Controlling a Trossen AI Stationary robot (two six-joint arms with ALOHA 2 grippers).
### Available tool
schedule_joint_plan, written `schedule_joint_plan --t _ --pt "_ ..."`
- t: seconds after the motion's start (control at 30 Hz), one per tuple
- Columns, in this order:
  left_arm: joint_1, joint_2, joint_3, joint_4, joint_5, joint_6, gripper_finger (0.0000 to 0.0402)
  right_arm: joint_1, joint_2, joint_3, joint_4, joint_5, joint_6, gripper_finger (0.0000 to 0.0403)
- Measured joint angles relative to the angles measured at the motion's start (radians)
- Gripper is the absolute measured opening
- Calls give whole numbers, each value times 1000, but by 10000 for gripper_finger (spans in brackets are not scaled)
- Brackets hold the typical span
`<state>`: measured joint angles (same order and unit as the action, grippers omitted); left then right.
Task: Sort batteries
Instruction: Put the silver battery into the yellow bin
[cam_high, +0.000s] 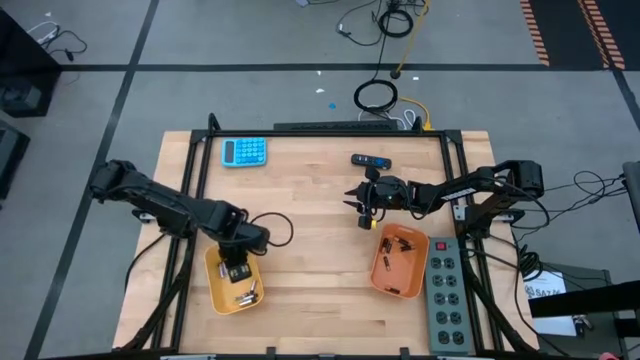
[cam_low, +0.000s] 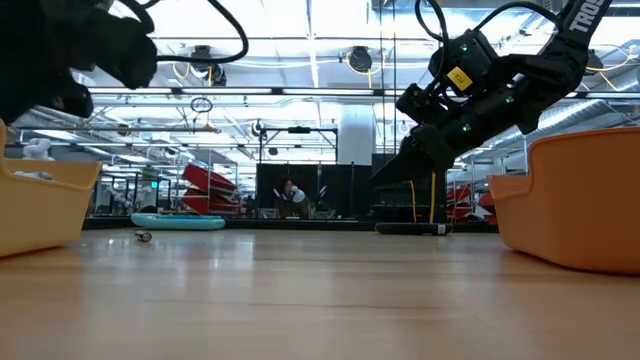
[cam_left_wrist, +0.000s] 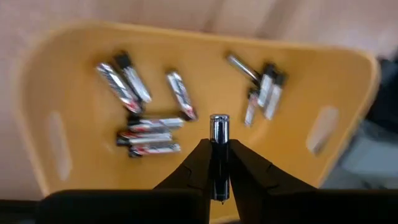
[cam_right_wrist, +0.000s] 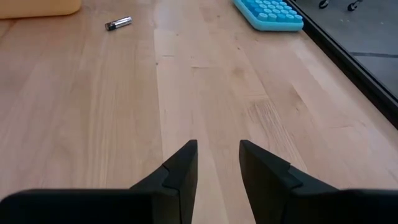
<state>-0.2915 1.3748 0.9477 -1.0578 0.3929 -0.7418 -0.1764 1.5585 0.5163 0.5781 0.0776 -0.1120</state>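
My left fingers (cam_left_wrist: 219, 163) are over the yellow tray (cam_left_wrist: 56, 87), pinched on one silvery battery (cam_left_wrist: 219, 129) that sticks out between the tips. About a dozen other batteries (cam_left_wrist: 149, 135) lie loose in that tray below it. My right fingers (cam_right_wrist: 217, 163) hang over bare table (cam_right_wrist: 124, 124) near the orange tray (cam_high: 385, 282), parted a little with nothing between them. One stray battery (cam_right_wrist: 118, 23) lies on the wood well ahead of them, and a blue calculator (cam_right_wrist: 268, 14) sits off by the table edge.
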Motion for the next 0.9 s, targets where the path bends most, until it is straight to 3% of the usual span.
schedule_joint_plan --t 0.1,0.5,0.63,0.77,0.9 --pt "8 2 -4 -3 -54 -13 65 0 0 0 0 0 0 109" --pt "31 2 6 2 -54 9 78 0 0 0 1 -1 -1 109" --pt "46 1 19 103 -133 128 79 0 0 0 8 -1 -2 109" --pt "48 1 19 256 -197 351 79 0 0 0 11 -1 -1 109" --pt "48 1 17 347 -355 481 79 0 0 0 11 -1 -2 109"
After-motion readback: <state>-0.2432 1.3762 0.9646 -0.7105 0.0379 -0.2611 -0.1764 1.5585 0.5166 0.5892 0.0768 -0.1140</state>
